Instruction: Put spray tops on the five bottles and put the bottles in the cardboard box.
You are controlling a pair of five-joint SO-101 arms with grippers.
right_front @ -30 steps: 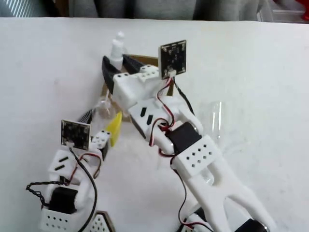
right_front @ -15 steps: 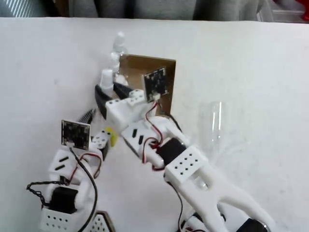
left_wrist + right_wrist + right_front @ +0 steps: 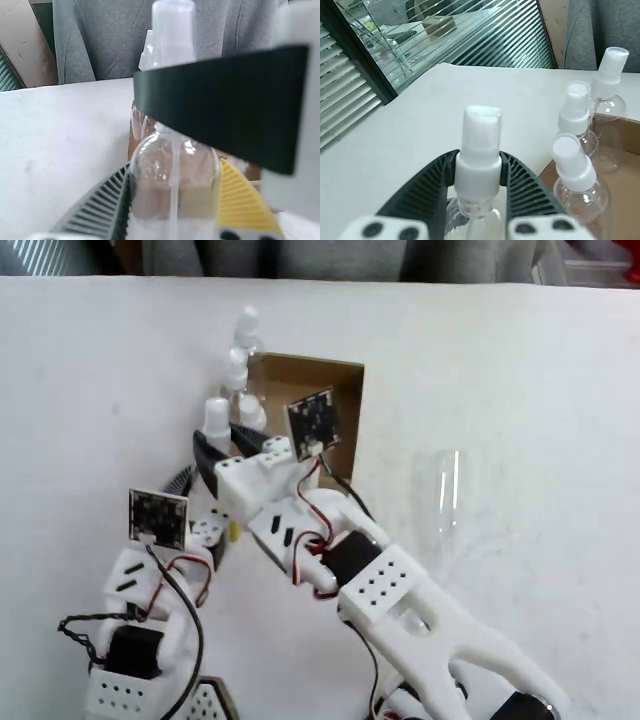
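Observation:
My left gripper [image 3: 172, 200] is shut on a clear bottle [image 3: 172, 185], gripped between its grey and yellow fingers just left of the cardboard box [image 3: 320, 375]. My right gripper [image 3: 477, 175] is shut on the collar of a white spray top [image 3: 479, 145] that sits on this bottle's neck. One black finger [image 3: 220, 105] of the right gripper crosses in front of the bottle in the left wrist view. From above, the right gripper [image 3: 222, 438] holds the spray top [image 3: 217, 415] over the left gripper [image 3: 208, 502]. Three capped bottles [image 3: 577, 185] stand in the box.
An uncapped clear bottle [image 3: 445, 490] lies on its side on the white table to the right of the box. The right arm [image 3: 400, 590] stretches diagonally across the table's near half. Window blinds [image 3: 470, 35] show behind the table's far side.
The right gripper has swung from over the box toward the near left, carrying the spray top down onto the bottle held by the left gripper. The left arm stayed put.

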